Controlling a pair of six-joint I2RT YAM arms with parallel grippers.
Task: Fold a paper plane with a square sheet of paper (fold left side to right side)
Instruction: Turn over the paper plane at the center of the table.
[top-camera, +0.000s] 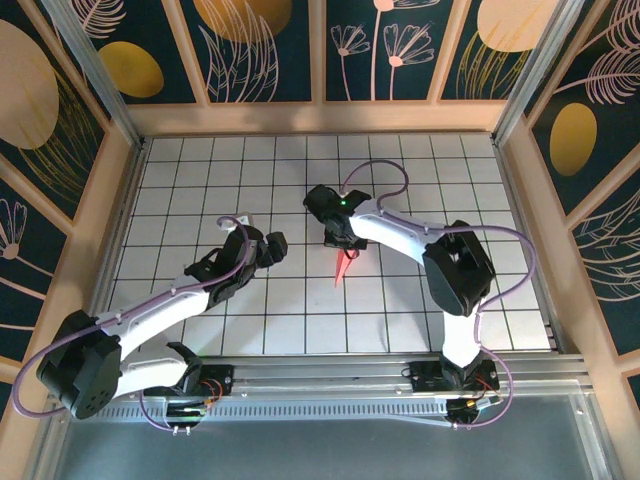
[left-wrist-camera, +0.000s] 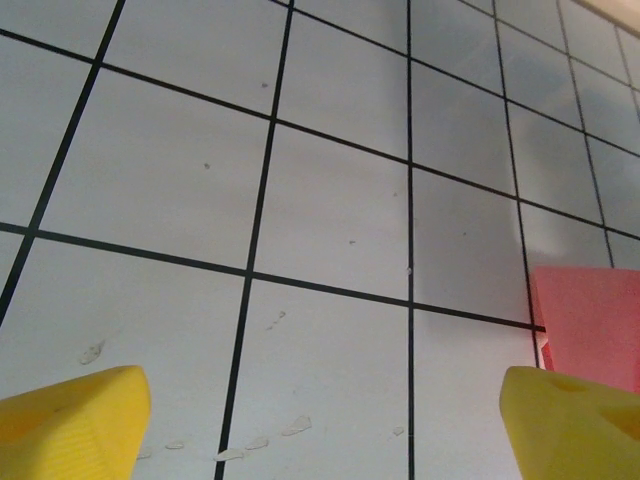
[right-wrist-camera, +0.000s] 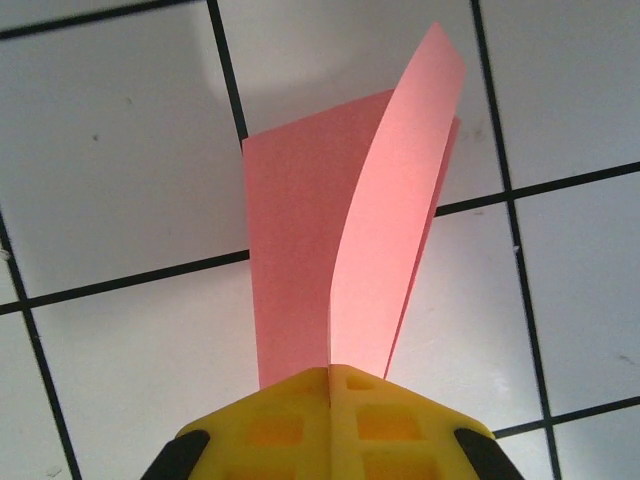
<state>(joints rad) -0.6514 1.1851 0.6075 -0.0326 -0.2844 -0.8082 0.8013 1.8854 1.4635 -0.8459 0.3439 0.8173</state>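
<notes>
The pink-red paper plane is a narrow folded strip rising from my right gripper, whose yellow fingers are shut together on its near end. One flap curls away from the other layer. From above, the paper plane points down toward the arm bases from under the right gripper. My left gripper hovers to the left of it, about two tiles away. In the left wrist view its yellow fingers stand far apart with bare tile between them, and the paper plane shows at the right edge.
The white tiled table is walled by wooden rails and patterned panels. A metal rail runs along the near edge by the arm bases. Small chips mark the tile under the left gripper.
</notes>
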